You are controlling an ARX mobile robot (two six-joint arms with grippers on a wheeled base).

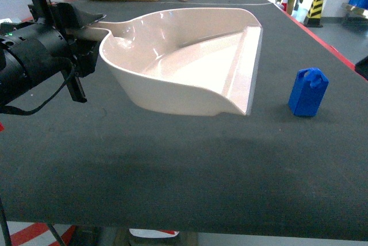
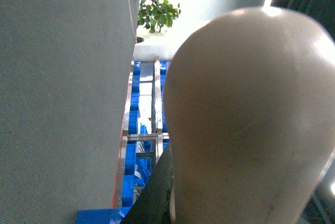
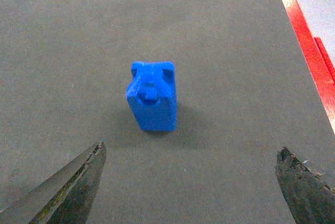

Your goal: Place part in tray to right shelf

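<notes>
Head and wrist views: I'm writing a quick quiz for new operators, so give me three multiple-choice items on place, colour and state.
1. Where is the part? A) inside the tray B) on the table, right of the tray C) in a gripper
2. What colour is the part? A) red B) cream C) blue
3. How does the right gripper stand? A) open, empty B) shut on the part C) shut, empty

Answers: 1 B, it stands apart from the tray's lip. 2 C, bright blue in both views. 3 A, the fingers are spread wide with the part ahead.
</notes>
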